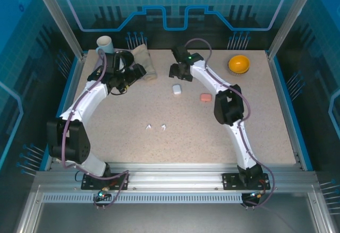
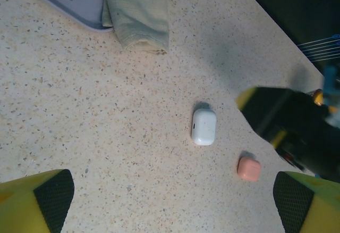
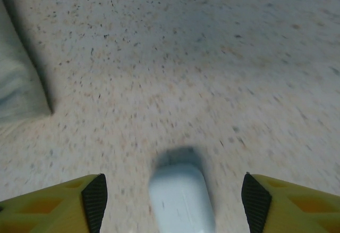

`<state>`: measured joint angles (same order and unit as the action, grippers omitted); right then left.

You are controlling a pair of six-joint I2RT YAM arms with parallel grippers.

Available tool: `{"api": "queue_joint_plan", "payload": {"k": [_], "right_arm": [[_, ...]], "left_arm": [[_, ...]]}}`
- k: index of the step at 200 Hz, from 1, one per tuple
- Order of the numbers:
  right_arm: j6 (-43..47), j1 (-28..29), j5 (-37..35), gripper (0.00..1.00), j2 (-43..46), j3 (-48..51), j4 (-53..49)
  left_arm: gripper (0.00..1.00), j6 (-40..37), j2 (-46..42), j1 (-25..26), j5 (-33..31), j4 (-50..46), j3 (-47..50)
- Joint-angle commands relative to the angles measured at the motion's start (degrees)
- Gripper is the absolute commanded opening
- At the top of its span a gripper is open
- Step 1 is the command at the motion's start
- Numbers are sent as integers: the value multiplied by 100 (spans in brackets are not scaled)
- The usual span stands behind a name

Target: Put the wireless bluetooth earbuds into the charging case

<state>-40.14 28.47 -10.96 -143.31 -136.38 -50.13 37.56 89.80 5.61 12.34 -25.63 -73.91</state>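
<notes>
Above and just beyond the white charging case (image 3: 182, 204), the right pincer (image 3: 175, 198) hovers partly spread, not yet down around it, so nothing is gripped. The step in hand looks like the approach to that case, ahead of any earbud work. Two white earbuds (image 1: 149, 127) lie loose and close together on the table (image 1: 106, 116), well apart from the case and nearer the arm bases. Pink earbuds cannot be made out. The left pincer (image 2: 170, 204) is spread wide and empty, hanging above the table on the cloth side.

The next move probably calls for lowering squarely and closing on the case's sides without making it skid or twist. Its lid appears shut in the left wrist view, so it would need steadying and opening before an earbud can go in, likely with help from the other arm.

The pink case (image 2: 248, 168) lies near the white one, on the right arm's side, and a careless finger could nudge it. The folded cloth (image 2: 141, 15) and tray (image 2: 79, 9), the mug (image 1: 105, 44) and the orange bowl (image 1: 239, 64) all sit toward the far edge. The middle of the table around the earbuds is open to both arms.
</notes>
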Motion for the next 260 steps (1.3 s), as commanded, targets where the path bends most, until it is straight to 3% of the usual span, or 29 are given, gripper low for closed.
{"api": "queue_joint_plan", "payload": {"k": [1,43,77,127,153,175,213,260], "right_arm": [[266,-15,120,71,-651,-895,-767],[156,-14,457,71,-901,-793,-434],[189,147,609,70,-567,-248,-314],[-113,593,923,68,963,2071,712],[-295,824,1004,69,2176,3439,1430],[-398,776,637,70,2759,4121,1721],[576,394,303,74,2131,3133,1356],[1044,-47,793,73,57,306,287]], "left_arm": [[99,50,-138,-161,291,-65,19],[99,6,-116,-288,384,-74,-22],[99,19,-82,-297,466,-51,-36],[99,4,-120,-297,541,28,28],[99,-42,-189,-297,568,49,99],[99,-56,-215,-298,577,69,141],[99,-163,-160,-304,633,17,53],[99,-279,-81,-306,577,-187,-126]]}}
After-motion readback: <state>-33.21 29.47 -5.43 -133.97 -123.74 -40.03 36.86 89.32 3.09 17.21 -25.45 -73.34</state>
